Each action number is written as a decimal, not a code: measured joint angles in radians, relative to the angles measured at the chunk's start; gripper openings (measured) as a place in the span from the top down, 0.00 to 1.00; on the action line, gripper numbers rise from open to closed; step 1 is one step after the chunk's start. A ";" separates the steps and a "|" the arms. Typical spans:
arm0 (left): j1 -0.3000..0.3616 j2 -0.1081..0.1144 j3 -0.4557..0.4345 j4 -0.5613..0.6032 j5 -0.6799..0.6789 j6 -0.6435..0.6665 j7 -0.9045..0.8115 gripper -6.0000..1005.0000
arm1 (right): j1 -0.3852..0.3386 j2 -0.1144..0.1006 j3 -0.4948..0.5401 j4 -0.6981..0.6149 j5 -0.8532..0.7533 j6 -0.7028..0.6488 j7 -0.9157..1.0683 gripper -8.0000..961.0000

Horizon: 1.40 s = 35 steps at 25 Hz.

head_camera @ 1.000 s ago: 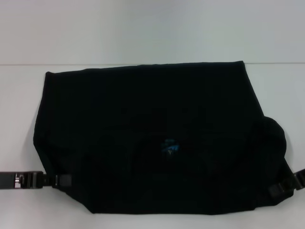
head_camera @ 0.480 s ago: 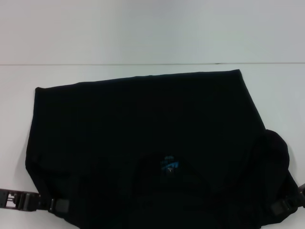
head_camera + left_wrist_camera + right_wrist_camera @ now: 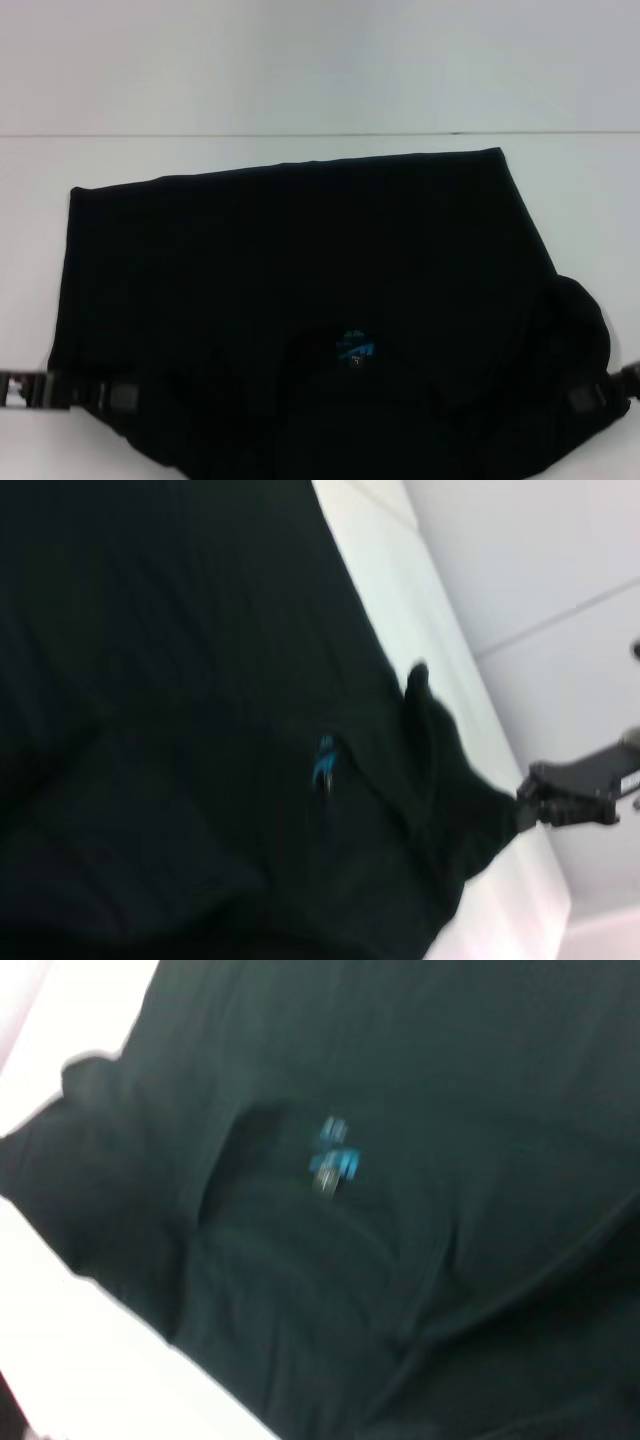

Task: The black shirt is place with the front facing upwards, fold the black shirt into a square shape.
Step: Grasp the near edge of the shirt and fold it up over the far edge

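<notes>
In the head view you see the black shirt spread over the near half of a white table, its far fold edge running straight across and its near part reaching the table's near edge. A small blue neck tag shows near the middle of the near side. Your left gripper sits at the shirt's near left corner, clamped on the fabric. Your right gripper sits at the near right corner, also pinching fabric, with a rounded bulge of cloth just beyond it.

In the left wrist view, dark shirt cloth fills most of the picture, the tag is visible, and the right gripper holds the near right corner.

In the right wrist view you see only the creased shirt, the tag and a strip of table.
</notes>
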 joint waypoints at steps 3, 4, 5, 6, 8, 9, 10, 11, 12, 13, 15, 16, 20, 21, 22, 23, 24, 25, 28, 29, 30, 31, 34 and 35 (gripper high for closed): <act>-0.006 0.001 -0.094 0.001 -0.004 -0.011 0.006 0.99 | 0.005 -0.018 0.099 0.036 0.007 0.020 0.000 0.94; -0.008 0.002 -0.125 0.001 -0.010 -0.019 0.006 0.99 | 0.007 -0.025 0.130 0.052 0.014 0.028 0.000 0.94; -0.009 0.002 -0.142 0.000 -0.014 -0.026 0.006 0.99 | 0.007 -0.031 0.149 0.068 0.027 0.037 0.000 0.94; -0.011 0.002 -0.160 -0.001 -0.021 -0.037 0.004 0.99 | 0.007 -0.038 0.166 0.084 0.046 0.050 0.000 0.94; -0.013 0.001 -0.177 -0.005 -0.035 -0.059 -0.002 0.99 | 0.002 -0.045 0.178 0.105 0.087 0.075 0.002 0.94; -0.014 -0.002 -0.187 -0.006 -0.045 -0.071 -0.005 0.99 | -0.001 -0.047 0.182 0.115 0.112 0.091 0.004 0.94; -0.014 -0.005 -0.197 -0.009 -0.059 -0.087 -0.011 0.99 | -0.003 -0.047 0.183 0.120 0.129 0.103 0.005 0.94; -0.014 -0.007 -0.202 -0.010 -0.067 -0.096 -0.014 0.99 | -0.005 -0.047 0.183 0.132 0.151 0.120 0.007 0.94; -0.015 -0.011 -0.208 -0.014 -0.081 -0.113 -0.021 0.99 | -0.006 -0.047 0.184 0.141 0.168 0.133 0.008 0.94; -0.015 -0.015 -0.214 -0.019 -0.096 -0.127 -0.025 0.99 | -0.007 -0.047 0.185 0.152 0.184 0.148 0.008 0.94; -0.015 -0.019 -0.227 -0.032 -0.128 -0.150 -0.030 0.99 | -0.008 -0.047 0.186 0.167 0.216 0.177 0.009 0.94; -0.014 -0.021 -0.234 -0.038 -0.145 -0.163 -0.032 0.99 | -0.009 -0.046 0.186 0.175 0.238 0.195 0.009 0.94; -0.004 -0.024 -0.248 -0.076 -0.212 -0.246 -0.039 0.99 | -0.018 -0.038 0.190 0.196 0.315 0.266 -0.009 0.94; -0.004 -0.025 -0.248 -0.085 -0.223 -0.263 -0.038 0.99 | -0.020 -0.036 0.190 0.203 0.332 0.282 -0.016 0.94; -0.003 -0.027 -0.249 -0.093 -0.233 -0.279 -0.037 0.99 | -0.021 -0.034 0.190 0.212 0.348 0.297 -0.022 0.94; -0.003 -0.031 -0.249 -0.098 -0.242 -0.293 -0.035 0.99 | -0.021 -0.032 0.190 0.222 0.363 0.310 -0.027 0.94; -0.003 -0.035 -0.251 -0.100 -0.248 -0.307 -0.034 0.99 | -0.021 -0.031 0.190 0.230 0.379 0.324 -0.031 0.94; -0.003 -0.039 -0.252 -0.102 -0.253 -0.319 -0.033 0.99 | -0.021 -0.028 0.190 0.237 0.397 0.338 -0.036 0.94; -0.003 -0.054 -0.256 -0.102 -0.267 -0.356 -0.030 0.99 | -0.024 -0.015 0.191 0.249 0.449 0.383 -0.054 0.94; -0.003 -0.056 -0.257 -0.101 -0.277 -0.365 -0.029 0.99 | -0.025 -0.010 0.191 0.254 0.465 0.401 -0.067 0.94; -0.003 -0.058 -0.257 -0.101 -0.285 -0.373 -0.028 0.99 | -0.025 -0.003 0.191 0.259 0.480 0.422 -0.082 0.94; -0.004 -0.058 -0.258 -0.101 -0.292 -0.378 -0.027 0.99 | -0.025 0.004 0.191 0.264 0.492 0.442 -0.096 0.94; -0.005 -0.061 -0.258 -0.101 -0.318 -0.397 -0.022 0.99 | -0.025 0.029 0.192 0.269 0.528 0.493 -0.129 0.94; -0.005 -0.063 -0.258 -0.101 -0.332 -0.408 -0.019 0.99 | -0.026 0.038 0.192 0.269 0.546 0.507 -0.143 0.94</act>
